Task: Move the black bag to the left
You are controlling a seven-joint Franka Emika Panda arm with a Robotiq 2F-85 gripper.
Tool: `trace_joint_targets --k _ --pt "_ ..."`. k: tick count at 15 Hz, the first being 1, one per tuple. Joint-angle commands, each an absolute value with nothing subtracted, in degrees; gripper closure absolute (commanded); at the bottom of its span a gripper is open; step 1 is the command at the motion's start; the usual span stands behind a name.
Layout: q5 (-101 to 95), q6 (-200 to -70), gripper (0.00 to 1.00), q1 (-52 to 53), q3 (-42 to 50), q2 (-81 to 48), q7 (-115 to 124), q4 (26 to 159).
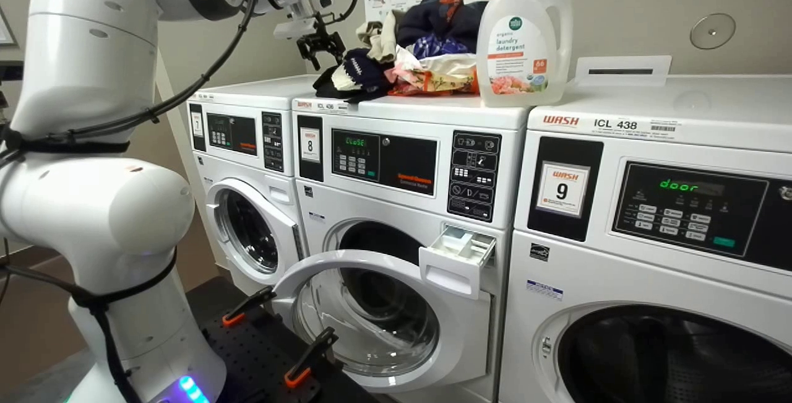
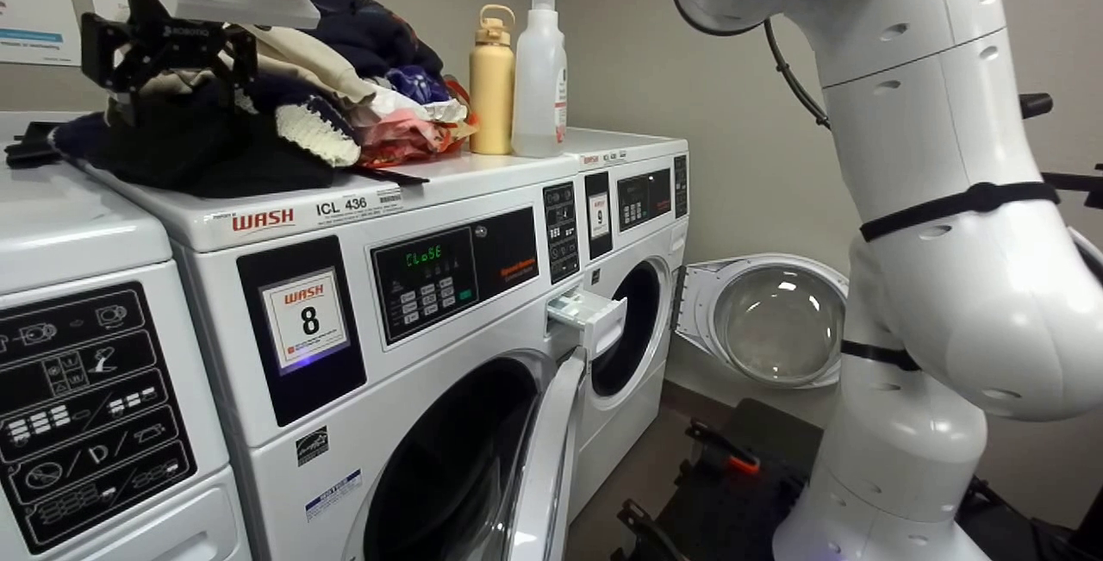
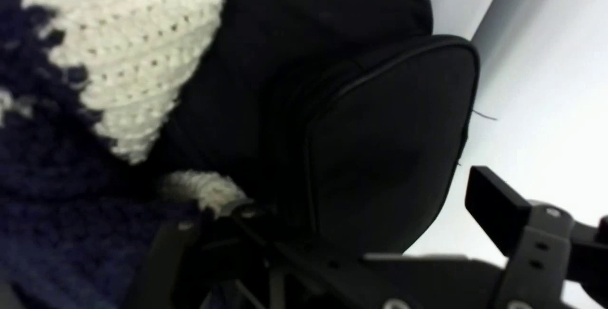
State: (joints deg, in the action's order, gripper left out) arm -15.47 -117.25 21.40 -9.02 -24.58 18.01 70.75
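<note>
The black bag (image 2: 211, 154) lies at the left end of our desk (image 2: 482, 169), the top of the washer (image 2: 388, 389) numbered 8, near its left front corner. Over it hang the jaws, spread wide and gripping nothing that we can see; whether their tips touch the cloth we cannot tell. To the right, a navy-and-white knit (image 2: 317, 132) covers part of the bag, then come the heaped clothes (image 2: 370, 44), the yellow bottle (image 2: 493, 87) and, by the right front corner, the detergent bottle (image 2: 539, 83).

As we read it, the reach is still under way and the grasp is not yet made. We judge that closing on the bag, carrying it toward the desk's left edge and releasing it all remain. How far it should go, the task leaves unsaid, and the knit may drag along.
</note>
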Motion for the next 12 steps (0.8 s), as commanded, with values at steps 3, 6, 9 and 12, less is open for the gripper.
trace_joint_targets --k 3,6,9,12 --pt "-19.8 -112.6 0.00 24.3 -5.2 -30.7 18.7 62.4" --pt "-19.6 -109.7 0.00 24.2 -5.2 -32.6 18.3 60.8" --pt "-19.2 -107.4 0.34 24.3 -5.4 -34.1 18.0 58.5" --pt "-19.2 -105.5 0.57 24.7 -5.3 -35.3 18.1 56.1"
